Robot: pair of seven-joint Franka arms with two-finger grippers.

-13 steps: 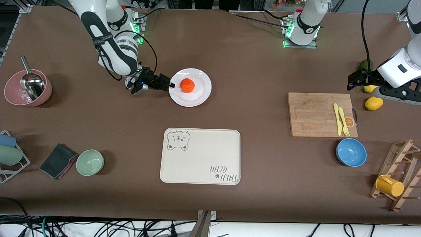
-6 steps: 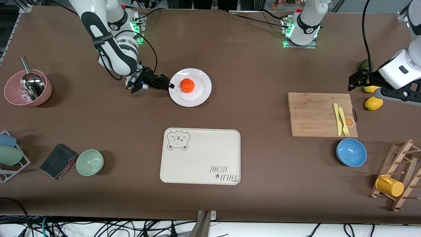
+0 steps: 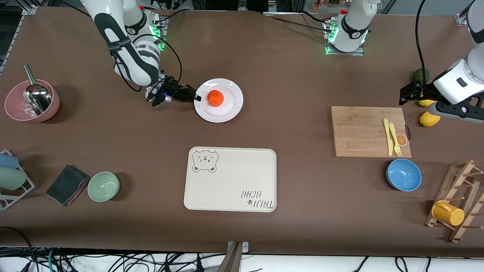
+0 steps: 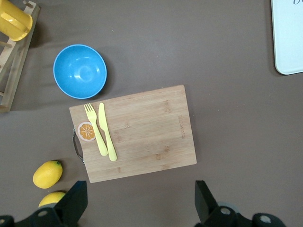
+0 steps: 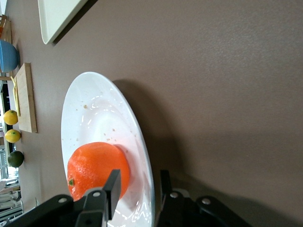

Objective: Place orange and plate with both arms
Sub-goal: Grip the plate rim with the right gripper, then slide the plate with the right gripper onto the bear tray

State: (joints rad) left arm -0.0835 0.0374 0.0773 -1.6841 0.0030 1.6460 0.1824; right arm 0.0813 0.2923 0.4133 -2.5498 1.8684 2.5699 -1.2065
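Observation:
The white plate [image 3: 231,102] lies on the table in front of the right arm's base, with the orange [image 3: 215,98] resting on it. My right gripper [image 3: 196,97] is low at the plate's rim on the side toward the right arm's end. In the right wrist view the plate [image 5: 94,118] and orange [image 5: 92,165] show close up. The right gripper [image 5: 139,177] is open, with one finger over the plate by the orange and the other outside the rim. My left gripper [image 3: 410,92] is open and empty [image 4: 137,198] over bare table between the cutting board and the lemons.
The cream bear tray [image 3: 230,179] lies nearer the front camera than the plate. A cutting board [image 3: 359,132] with a yellow knife and fork, a blue bowl [image 3: 404,174], lemons [image 3: 429,118] and a mug rack [image 3: 457,204] are toward the left arm's end. A pink bowl [image 3: 15,109] and a green bowl [image 3: 103,186] are toward the right arm's end.
Hardly anything has changed. The right gripper stays at the plate's rim, and the left arm's wrist has hardly shifted.

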